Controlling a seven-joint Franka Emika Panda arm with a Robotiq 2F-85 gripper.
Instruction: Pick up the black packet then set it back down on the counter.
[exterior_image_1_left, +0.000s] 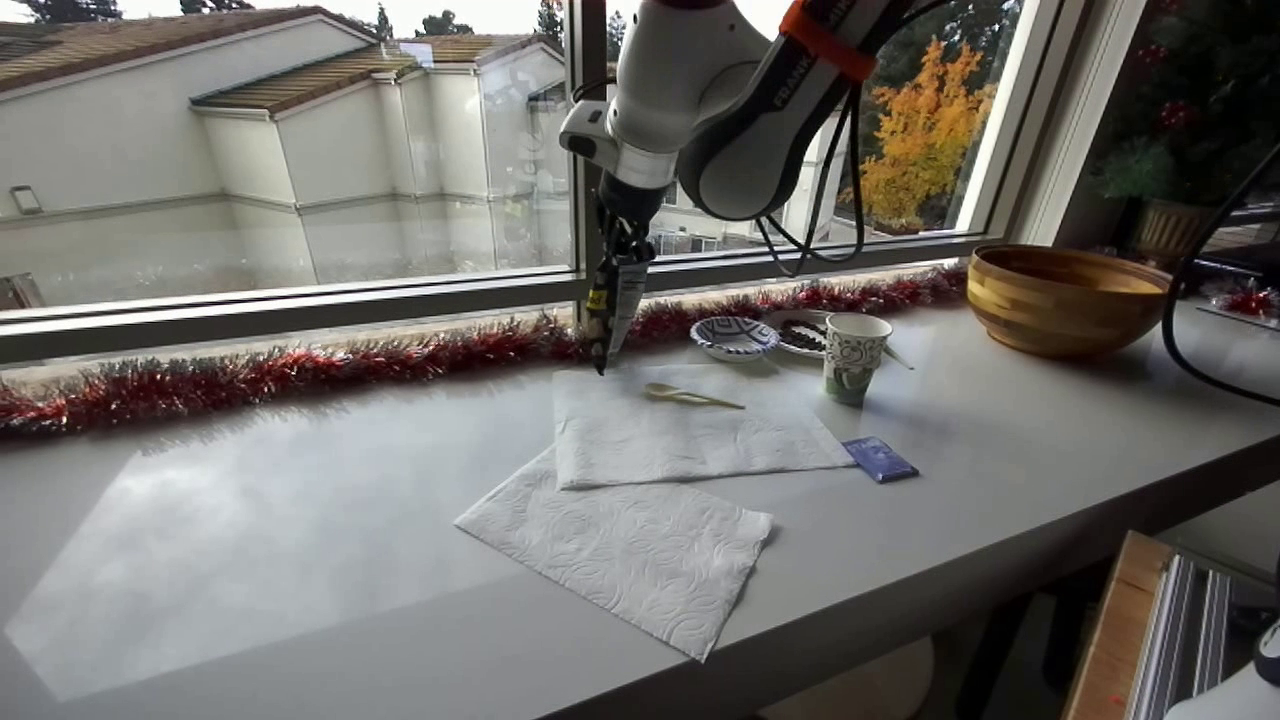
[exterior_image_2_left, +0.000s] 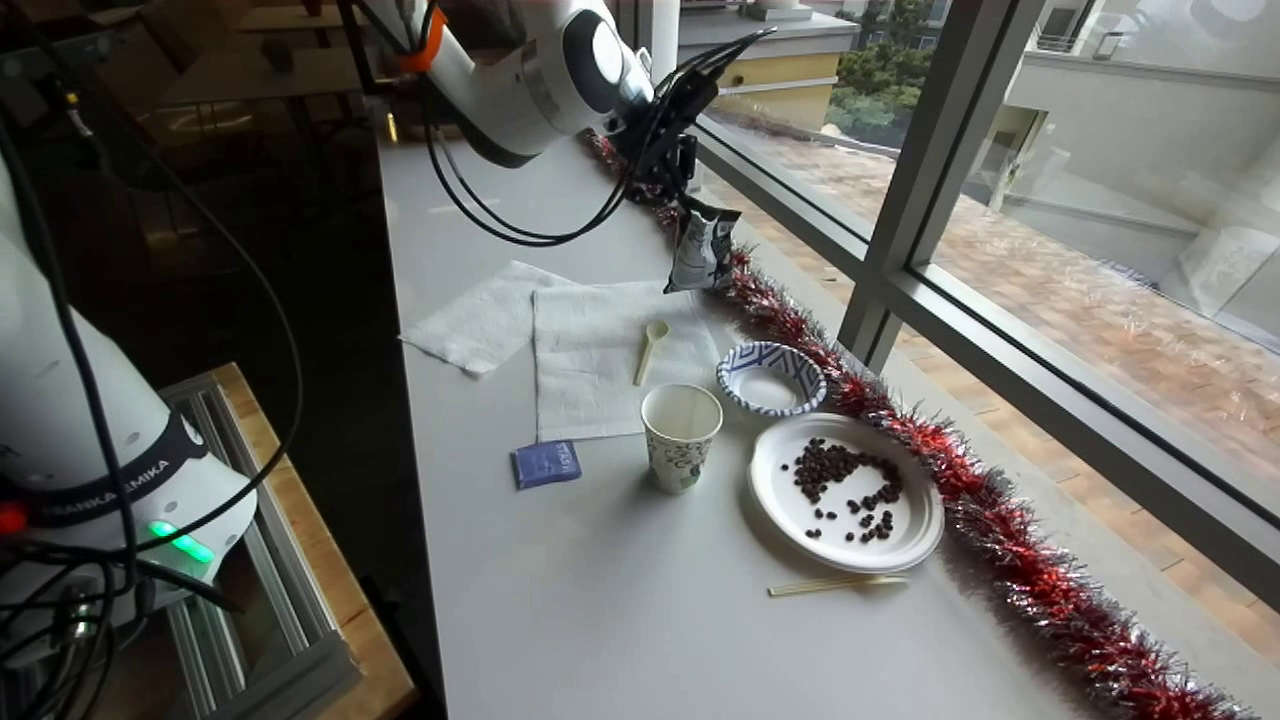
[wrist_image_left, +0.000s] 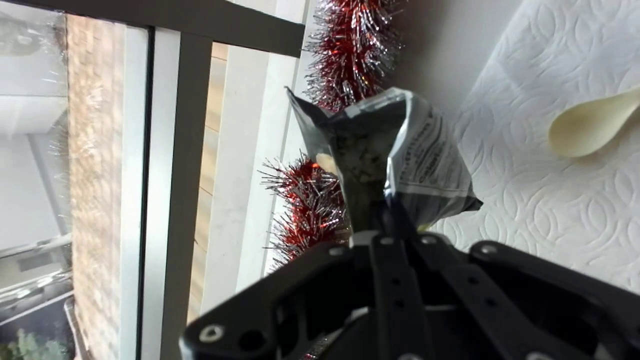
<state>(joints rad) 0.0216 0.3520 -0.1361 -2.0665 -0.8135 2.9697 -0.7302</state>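
One black packet (exterior_image_2_left: 702, 250) in hand (wrist_image_left: 392, 235): jaws drawn together, clenched on its upper end. Packet hangs slightly tilted beside red-silver tinsel (exterior_image_1_left: 430, 362), near corner of white napkin (exterior_image_1_left: 640, 445); whether lower tip meets surface (exterior_image_1_left: 330, 560), can't tell. Fine print on packet in wrist view: "Nutrition", "calori..." readable, rest blurred. Blue packet (exterior_image_2_left: 547, 464) lettered, too small to be sure. Arm (exterior_image_1_left: 740, 165) marked "FRANK" in an exterior view, base (exterior_image_2_left: 130, 430) "EMIKA". Arm bent overhead, hand pointing down.
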